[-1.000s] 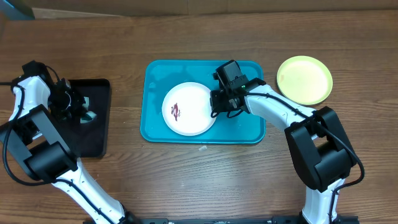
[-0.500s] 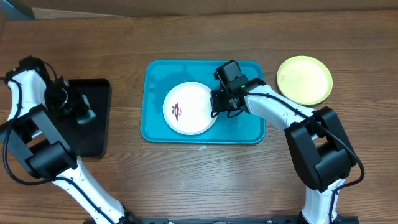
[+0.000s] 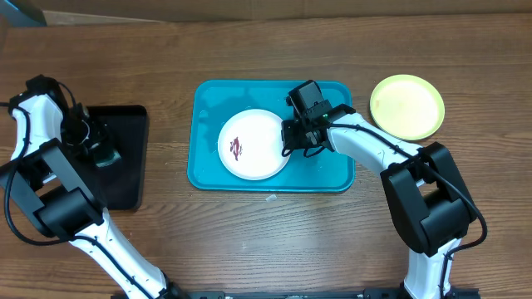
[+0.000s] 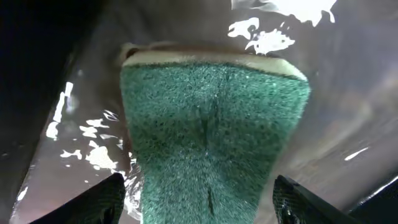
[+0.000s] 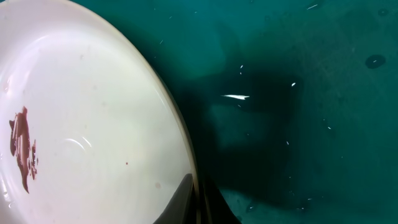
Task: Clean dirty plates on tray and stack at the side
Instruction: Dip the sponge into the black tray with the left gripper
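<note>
The wiping of the white plate (image 3: 253,144) looks to be the step in hand, with the scrub itself not yet begun. That plate lies in the turquoise tray (image 3: 332,170), left of the tray's middle, its dark-red smear (image 3: 236,149) plain on the left half. The right gripper (image 3: 288,137) is at the plate's right edge; the right wrist view shows its 2 fingertips (image 5: 186,196) pinched onto the rim, 1 above and 1 below, so the plate is held steady.

The left gripper (image 3: 101,154) hangs over the black tray (image 3: 125,183) near the table's (image 3: 249,241) left edge, well apart from the plate. It is opening around a green-faced sponge (image 4: 214,124) with a pale backing layer — the sponge narrows between the open fingers (image 4: 109,199).

The yellow-green plate (image 3: 406,106) rests on the table just off the tray's far right corner, and no smear shows on it. Only 2 plates are in view.

The next move likely calls for carrying the sponge across to the tray and lowering its green face onto the smear while the right grip keeps the plate from sliding — then lifting the plate onto the yellow-green one.

No brand, label or writing can be read in any view.
</note>
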Controlling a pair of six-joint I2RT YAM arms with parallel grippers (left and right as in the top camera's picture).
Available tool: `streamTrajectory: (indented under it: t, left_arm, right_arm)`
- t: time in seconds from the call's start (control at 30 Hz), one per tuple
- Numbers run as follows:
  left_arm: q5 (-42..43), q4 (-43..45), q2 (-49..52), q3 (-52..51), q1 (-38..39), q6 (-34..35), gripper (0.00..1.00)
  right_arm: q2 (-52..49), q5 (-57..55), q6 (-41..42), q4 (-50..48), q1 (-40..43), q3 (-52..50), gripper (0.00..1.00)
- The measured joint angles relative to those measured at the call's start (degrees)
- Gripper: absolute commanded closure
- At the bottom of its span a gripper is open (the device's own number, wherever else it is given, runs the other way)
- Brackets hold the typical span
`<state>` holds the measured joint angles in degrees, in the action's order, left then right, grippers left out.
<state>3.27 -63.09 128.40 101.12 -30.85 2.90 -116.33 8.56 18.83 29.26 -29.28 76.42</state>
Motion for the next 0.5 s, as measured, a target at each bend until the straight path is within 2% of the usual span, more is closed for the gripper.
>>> streamTrajectory:
  t: [0.03, 0.1, 0.13, 0.17, 0.2, 0.4, 0.43, 0.47, 0.5]
  left_arm:
    - [-0.11, 0.22, 0.04, -0.07, 0.0, 0.0, 0.25]
    - [-0.13, 0.68, 0.04, -0.15, 0.0, 0.11, 0.35]
    - [-0.17, 1.05, 0.04, -0.17, 0.0, 0.0, 0.53]
    - [-0.31, 1.4, 0.04, -0.17, 0.0, 0.11, 0.82]
    - [-0.31, 1.73, 0.04, -0.17, 0.0, 0.04, 0.96]
    - [-0.5, 1.99, 0.04, -0.17, 0.0, -0.07, 0.95]
    - [-0.5, 1.95, 0.04, -0.17, 0.0, -0.07, 0.81]
    - [-0.5, 1.86, 0.04, -0.17, 0.0, 0.0, 0.46]
    - [-0.55, 1.79, 0.04, -0.17, 0.0, -0.09, 0.17]
  right_arm:
    - [0.0, 0.0, 0.02, 0.0, -0.02, -0.02, 0.96]
    - [0.0, -0.02, 0.04, 0.0, -0.02, -0.02, 0.96]
    - [0.0, -0.02, 0.04, 0.0, 0.0, 0.0, 0.96]
    - [0.0, -0.02, 0.07, 0.0, 0.0, -0.02, 0.96]
    - [0.0, 0.0, 0.02, 0.07, 0.0, 0.0, 0.96]
    - [0.0, -0.04, 0.04, 0.28, 0.0, -0.02, 0.96]
    - [0.0, -0.04, 0.04, 0.28, -0.02, -0.02, 0.96]
    - [0.0, -0.04, 0.04, 0.26, 0.0, 0.0, 0.96]
    - [0.0, -0.04, 0.04, 0.28, -0.02, -0.02, 0.96]
